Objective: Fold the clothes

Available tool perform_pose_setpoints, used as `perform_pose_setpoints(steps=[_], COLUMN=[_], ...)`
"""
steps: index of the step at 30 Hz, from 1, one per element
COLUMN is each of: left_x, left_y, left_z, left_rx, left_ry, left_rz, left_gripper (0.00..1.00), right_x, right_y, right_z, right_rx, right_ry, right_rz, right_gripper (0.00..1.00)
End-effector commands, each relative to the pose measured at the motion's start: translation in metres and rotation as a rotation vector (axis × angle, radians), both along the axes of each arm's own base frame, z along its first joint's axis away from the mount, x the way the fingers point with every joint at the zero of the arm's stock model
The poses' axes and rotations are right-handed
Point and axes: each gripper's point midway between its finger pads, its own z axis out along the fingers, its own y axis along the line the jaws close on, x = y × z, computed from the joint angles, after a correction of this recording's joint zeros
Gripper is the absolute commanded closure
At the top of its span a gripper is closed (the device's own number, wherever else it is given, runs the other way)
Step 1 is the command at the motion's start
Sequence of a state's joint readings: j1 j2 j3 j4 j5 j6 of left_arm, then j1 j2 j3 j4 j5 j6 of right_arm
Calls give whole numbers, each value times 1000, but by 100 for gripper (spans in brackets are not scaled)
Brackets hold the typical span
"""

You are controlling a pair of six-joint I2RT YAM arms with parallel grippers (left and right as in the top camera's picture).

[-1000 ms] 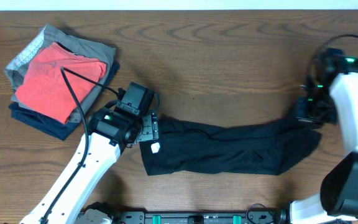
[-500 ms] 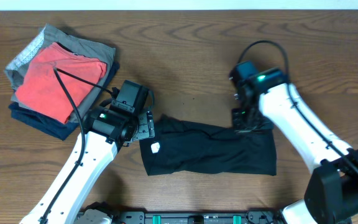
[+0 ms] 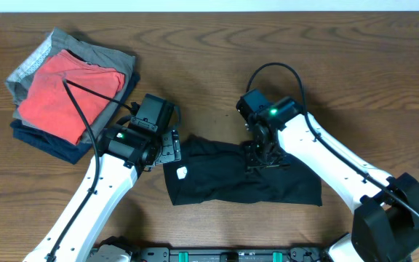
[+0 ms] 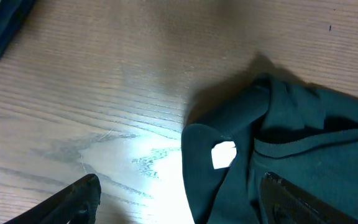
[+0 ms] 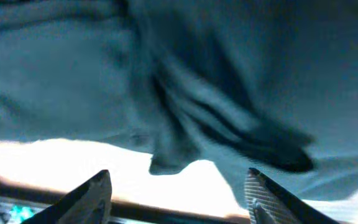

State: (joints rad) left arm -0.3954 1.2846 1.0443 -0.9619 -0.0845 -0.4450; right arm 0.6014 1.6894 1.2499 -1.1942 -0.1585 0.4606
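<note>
black shirt [image 3: 228, 182] lies crumpled on wooden table [image 3: 326, 65]

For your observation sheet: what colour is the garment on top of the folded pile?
The top garment is red, clearest in the overhead view.

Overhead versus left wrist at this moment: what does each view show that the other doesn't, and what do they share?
Overhead only: the red folded garment, and the right gripper over the middle of the black shirt. Left wrist only: the fingertips of the left gripper, spread apart, one over bare wood and one over cloth. Both: the shirt's collar end with its white tag, lying on the wooden table.
</note>
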Motion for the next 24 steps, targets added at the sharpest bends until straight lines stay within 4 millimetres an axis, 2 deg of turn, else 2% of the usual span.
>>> perform_pose_setpoints(steps=[1,6,13,15,20,22,24], left_x=[6,5,5,5,5,5,5], left_y=[-1,-1,-1,-1,0,0,0], left_z=[10,10,10,10,10,10,10], left_rx=[-12,-12,-12,-11,-10,-10,-10], left_ry=[-28,-28,-28,-27,-25,-24,-25], left_rz=[10,10,10,10,10,10,10], left_gripper=[17,17,17,17,17,17,17], right_x=[-9,13,37,39,28,24,19], right_y=[4,-49,-100,-106,-114,-104,-82], right_z=[1,0,7,6,-5,-16,-31], right_rx=[28,-243,-449,-454,-471,-415,-292], right_ry=[31,-75,-208,-207,-162,-136,-90], right_rz=[54,-152,-342,-369,-382,-356,-267], right_gripper=[40,39,39,41,42,43,43])
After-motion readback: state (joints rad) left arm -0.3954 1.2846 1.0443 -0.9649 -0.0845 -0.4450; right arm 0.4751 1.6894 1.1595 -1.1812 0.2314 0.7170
